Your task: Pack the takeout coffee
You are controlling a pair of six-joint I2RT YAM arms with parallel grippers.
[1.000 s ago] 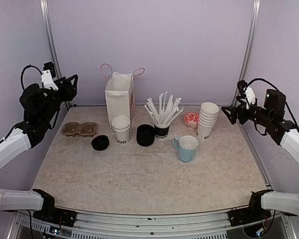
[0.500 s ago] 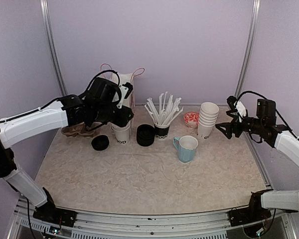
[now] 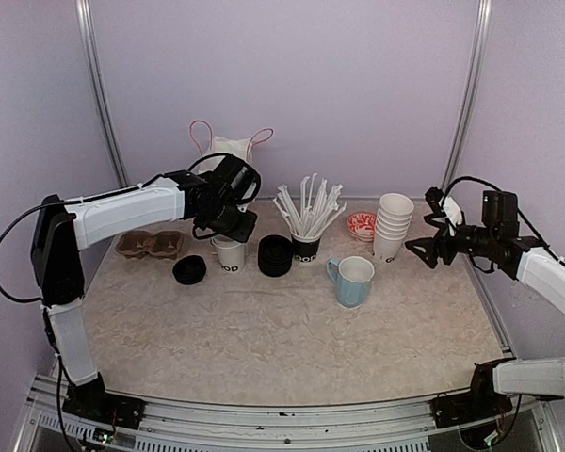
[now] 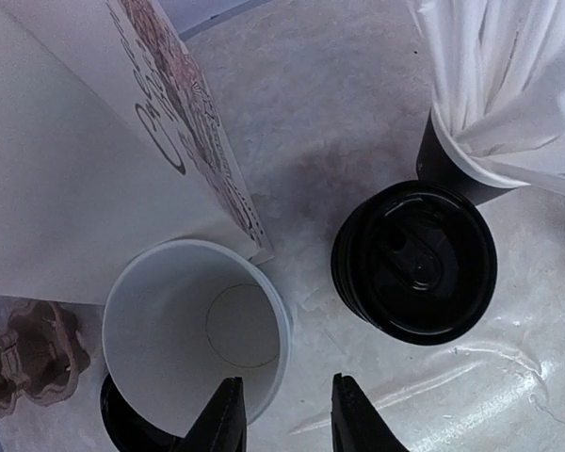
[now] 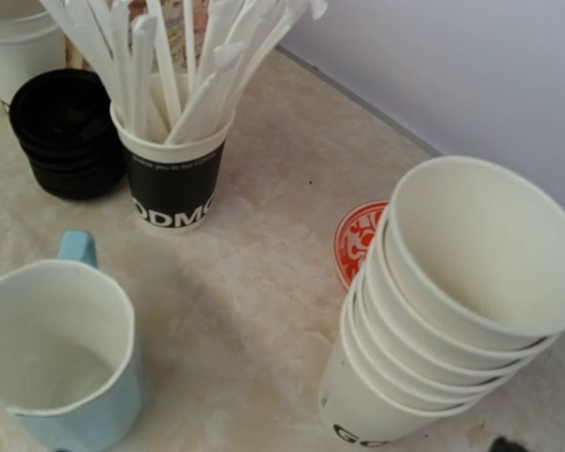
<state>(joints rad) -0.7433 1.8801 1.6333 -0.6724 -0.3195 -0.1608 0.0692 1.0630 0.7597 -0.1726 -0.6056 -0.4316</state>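
With jaws part-closed and empty, the left gripper (image 4: 284, 395) hangs over the rim of the lidless printed cup (image 4: 193, 325) beside the paper bag (image 4: 66, 160) near the table's (image 3: 264, 348) far edge, where a skewed pinch could crush or tip it, while the right gripper (image 3: 416, 250) hangs open.

A cup (image 3: 229, 254) stands just before the bag (image 3: 226, 184). A carrier (image 3: 151, 244) and a loose lid (image 3: 189, 270) lie left of it, a lid stack (image 3: 275, 256) right. Further right: a straw holder (image 3: 306, 250), a mug (image 3: 355, 281) before it, a dish (image 3: 361, 224), stacked cups (image 3: 393, 226).
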